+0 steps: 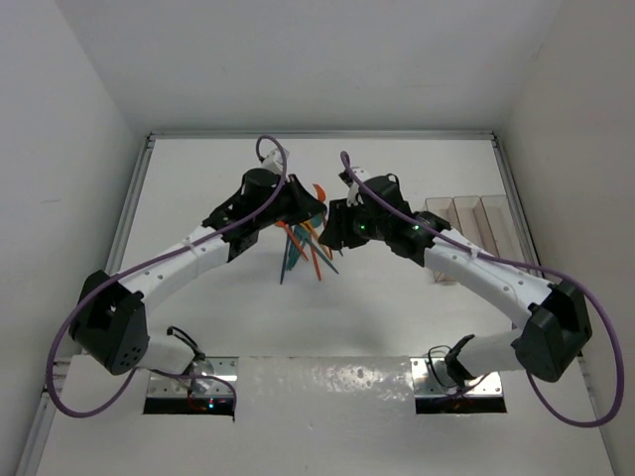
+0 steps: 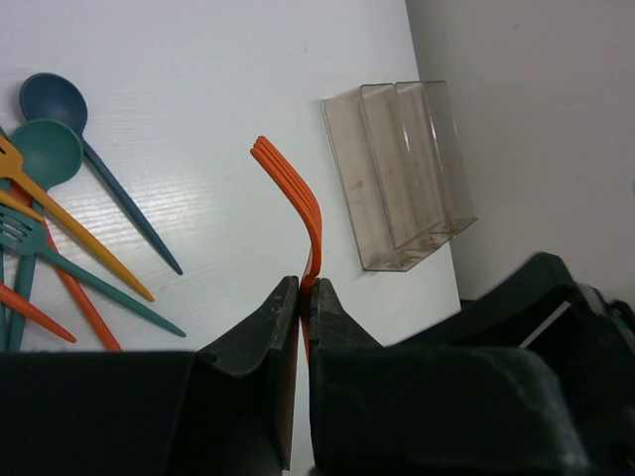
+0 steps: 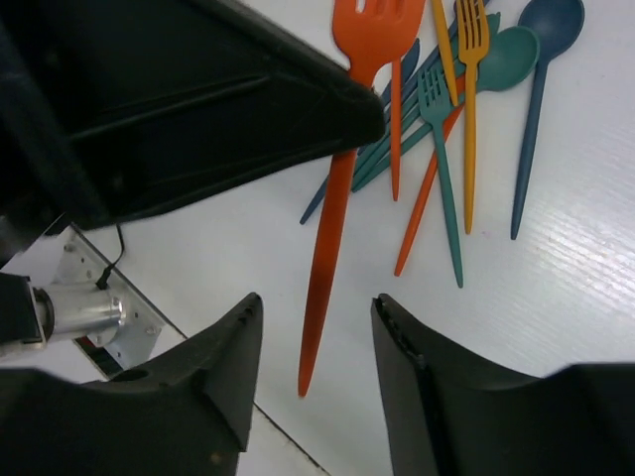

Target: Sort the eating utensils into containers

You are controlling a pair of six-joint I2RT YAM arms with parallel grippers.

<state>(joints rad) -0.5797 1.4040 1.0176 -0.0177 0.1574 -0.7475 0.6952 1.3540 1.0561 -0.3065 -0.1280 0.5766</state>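
Left end effector point(image 2: 301, 293) grips the orange fork point(image 2: 303, 198), handle pointing into the half-open right end effector point(image 3: 316, 332), which sits nearer the containers point(image 2: 397, 169).

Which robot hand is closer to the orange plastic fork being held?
Left. The left gripper is shut on the orange plastic fork; the right gripper is open around the handle's end, not touching it.

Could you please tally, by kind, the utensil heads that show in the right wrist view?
Spoons: 2 (blue spoon, teal spoon)
Forks: 3 (orange fork, yellow-orange fork, teal fork)
Total: 5 heads. The heads of the other utensils are cut off or covered.
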